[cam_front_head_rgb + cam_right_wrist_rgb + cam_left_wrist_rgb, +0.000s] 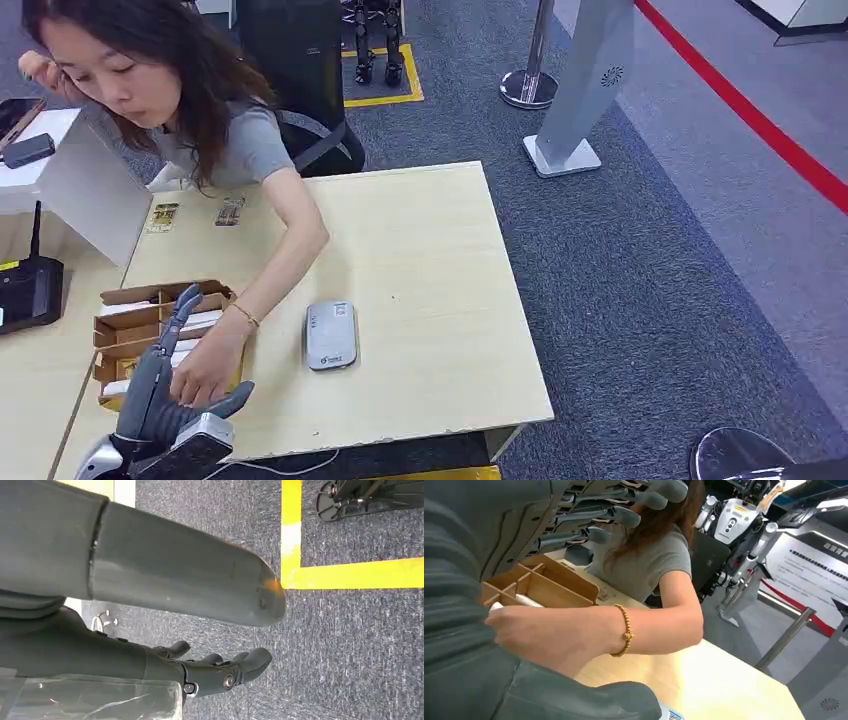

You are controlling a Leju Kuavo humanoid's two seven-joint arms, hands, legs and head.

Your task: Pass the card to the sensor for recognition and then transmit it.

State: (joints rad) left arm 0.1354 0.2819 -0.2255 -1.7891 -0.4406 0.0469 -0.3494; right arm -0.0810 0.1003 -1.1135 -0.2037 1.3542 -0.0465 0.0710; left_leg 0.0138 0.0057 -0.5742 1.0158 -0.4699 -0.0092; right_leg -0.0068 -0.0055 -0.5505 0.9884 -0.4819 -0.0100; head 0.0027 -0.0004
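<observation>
A wooden card box (128,300) with dividers stands at the table's left front, with white cards (205,318) in its slots. My left hand (160,385) hovers over the box's near end, fingers stretched apart and thumb out, holding nothing. A person's hand (208,368) with a bead bracelet reaches into the box between my thumb and fingers (624,515); the person's hand (549,635) touches a white card (526,600). The grey sensor (331,335) lies flat to the right of the box. My right hand (150,580) hangs over the carpet, empty, with its fingers apart.
The person leans over the table's (430,260) far left side. Two printed cards (162,216) lie near the far edge. A black router (30,290) and a white box (95,190) sit on the left. Stanchion (530,85) and grey sign stand (585,90) stand on the carpet behind.
</observation>
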